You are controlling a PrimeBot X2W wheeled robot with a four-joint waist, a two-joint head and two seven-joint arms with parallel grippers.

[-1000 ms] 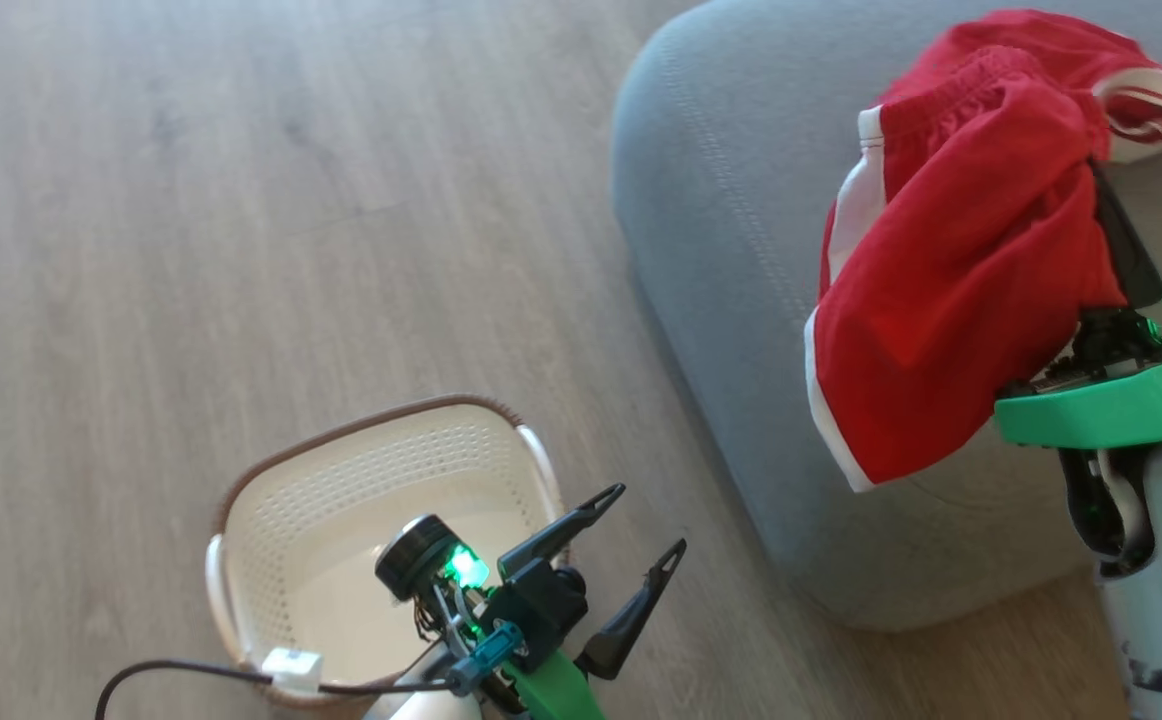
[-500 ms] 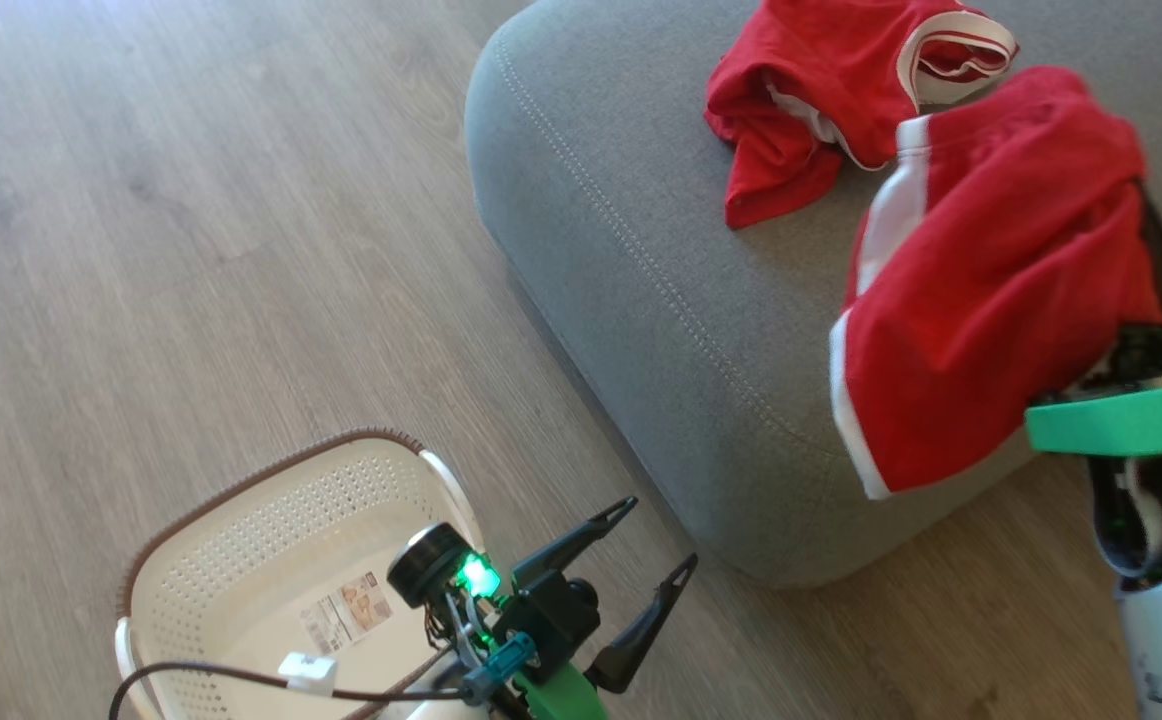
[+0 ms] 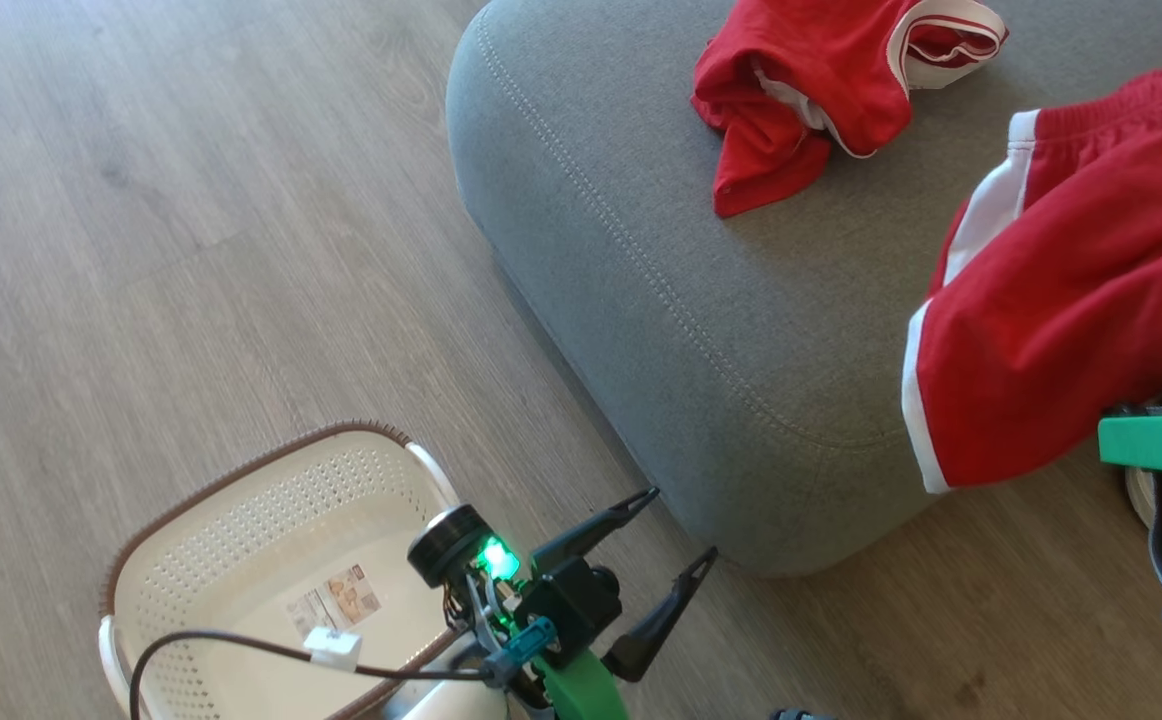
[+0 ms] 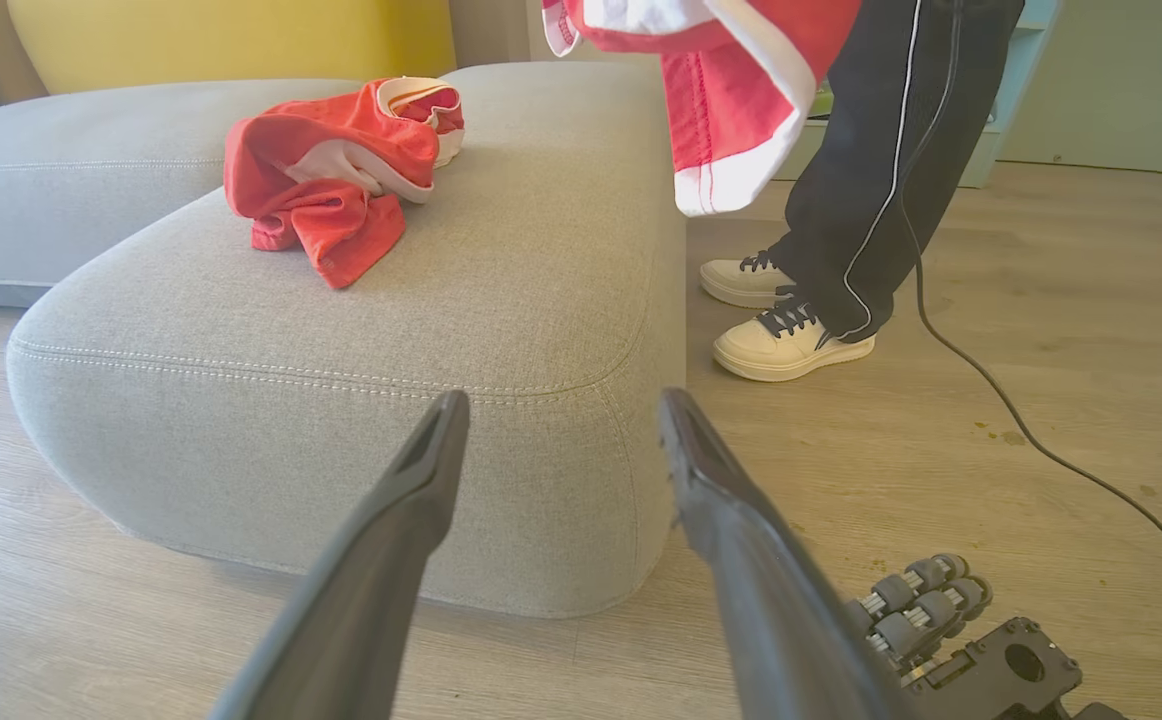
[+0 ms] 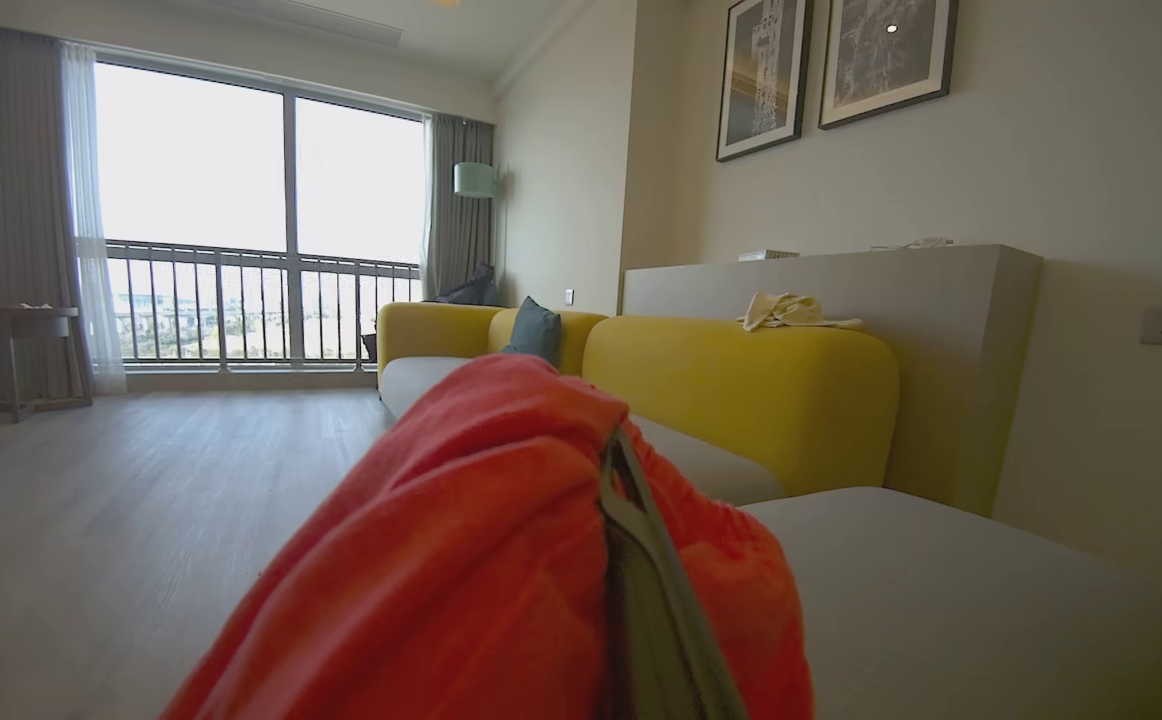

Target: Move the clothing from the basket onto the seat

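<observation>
A red shirt (image 3: 801,90) lies crumpled on the grey seat (image 3: 641,250); the left wrist view shows the shirt (image 4: 331,170) on the seat (image 4: 501,300) too. Red shorts (image 3: 1061,330) with a white stripe hang above the seat's near right corner, draped over my right gripper (image 5: 606,450), which is shut on the shorts (image 5: 481,560). The cream basket (image 3: 241,470) stands on the floor at the lower left with just a label sticker (image 3: 333,600) inside. My left gripper (image 3: 681,521) is open and holds nothing, between basket and seat.
A person's legs and white shoes (image 4: 791,340) stand on the wood floor beside the seat's far end, with a black cable (image 4: 1041,440) trailing nearby. A yellow sofa back (image 5: 741,400) rises behind the seat. My base's wheels (image 4: 921,600) show low down.
The head camera has swung, bringing the shirt into view. My right gripper has carried the shorts to the right over the seat's near corner. The left gripper stays open.
</observation>
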